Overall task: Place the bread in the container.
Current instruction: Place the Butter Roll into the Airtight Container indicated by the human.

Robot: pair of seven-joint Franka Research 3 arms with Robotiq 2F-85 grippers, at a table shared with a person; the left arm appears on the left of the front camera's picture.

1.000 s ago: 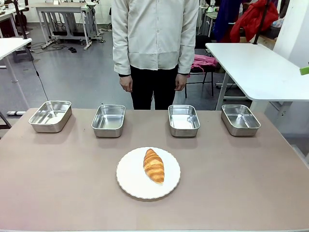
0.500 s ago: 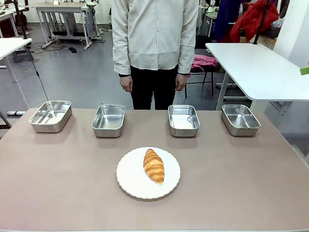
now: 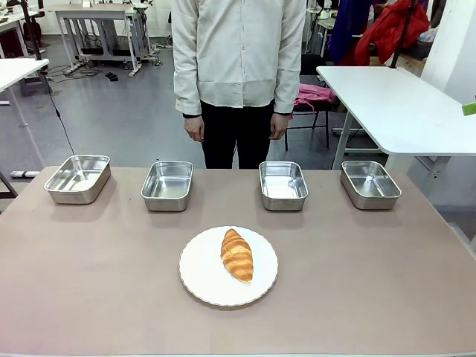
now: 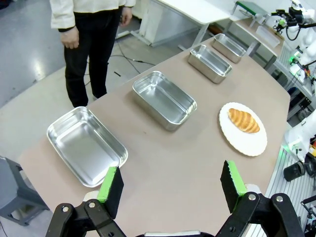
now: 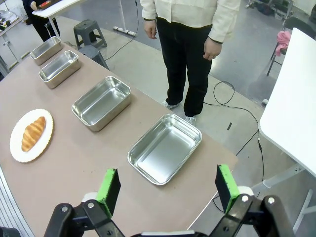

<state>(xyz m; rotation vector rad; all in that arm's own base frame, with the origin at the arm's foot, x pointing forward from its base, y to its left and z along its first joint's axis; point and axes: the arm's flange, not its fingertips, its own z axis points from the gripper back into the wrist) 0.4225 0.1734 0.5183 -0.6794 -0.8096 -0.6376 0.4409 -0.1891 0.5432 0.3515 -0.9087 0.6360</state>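
Front view: brown table (image 3: 89, 297) with bread (image 3: 236, 255), grey floor (image 3: 111, 111).

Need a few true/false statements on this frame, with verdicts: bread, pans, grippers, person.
1. The bread lies on the white plate. True.
2. The leftmost pan holds the bread. False: that pan is empty.
3. The left gripper is shut on the bread. False: it is open and holds nothing.
4. The right gripper is open. True.
5. The person's hands hang at the sides, off the table. True.
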